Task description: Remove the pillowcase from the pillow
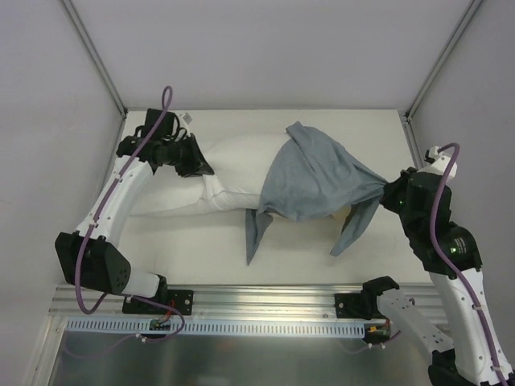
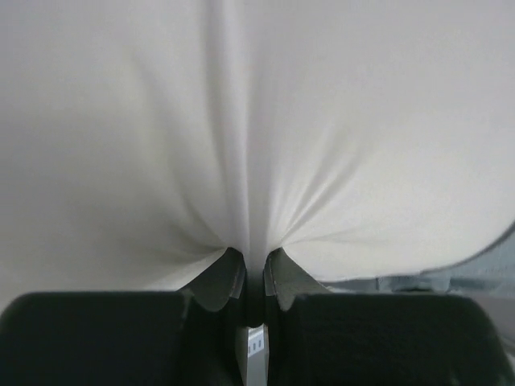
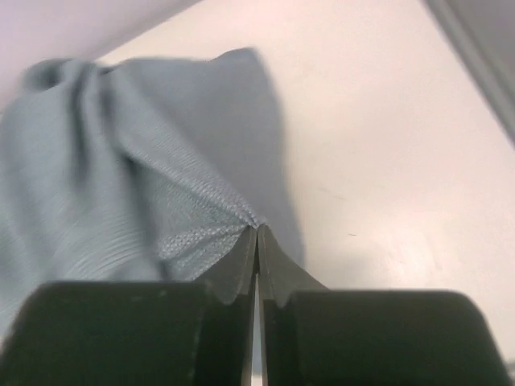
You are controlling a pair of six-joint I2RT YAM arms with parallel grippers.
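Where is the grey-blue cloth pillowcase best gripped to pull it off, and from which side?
Its gathered right-hand tip, approached from the robot's right: the grey-blue cloth pillowcase tapers there to a narrow, pinchable bunch, probably free of the plump white pillow. The right gripper is shut on it.

Bright, even light from overhead — soft shadows under the pillowcase on the table; wrist views blur up close, pillow washed pale.
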